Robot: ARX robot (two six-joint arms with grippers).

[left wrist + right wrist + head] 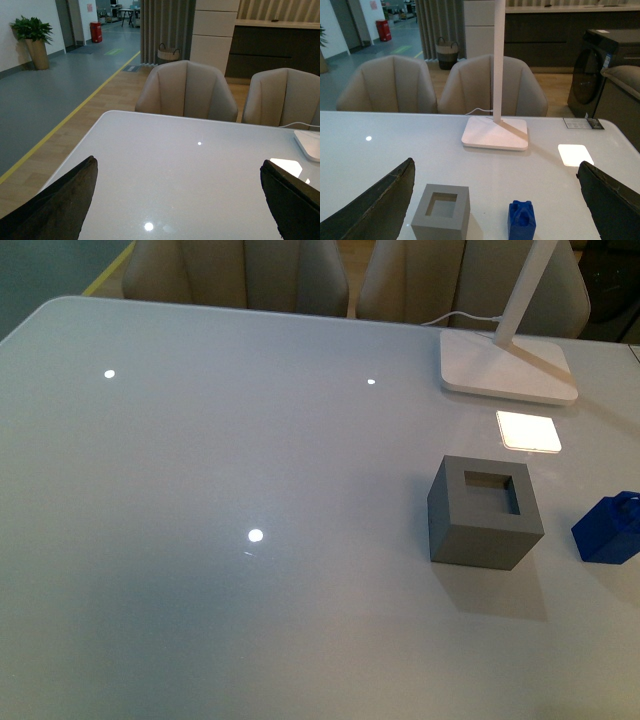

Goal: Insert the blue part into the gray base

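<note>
The gray base (485,512) is a dark-gray cube standing on the white table (200,540) at the right, its square recess facing up. The blue part (610,528) stands just right of it, near the frame's right edge, loop handle on top. Both show in the right wrist view, base (441,212) and blue part (521,219), side by side and apart. My right gripper (495,200) is open and empty, hovering short of them. My left gripper (180,200) is open and empty over bare table. Neither arm shows in the front view.
A white lamp foot (505,365) with its slanted stem stands behind the base at the back right, with a bright light patch (528,430) on the table before it. Beige chairs (240,270) line the far table edge.
</note>
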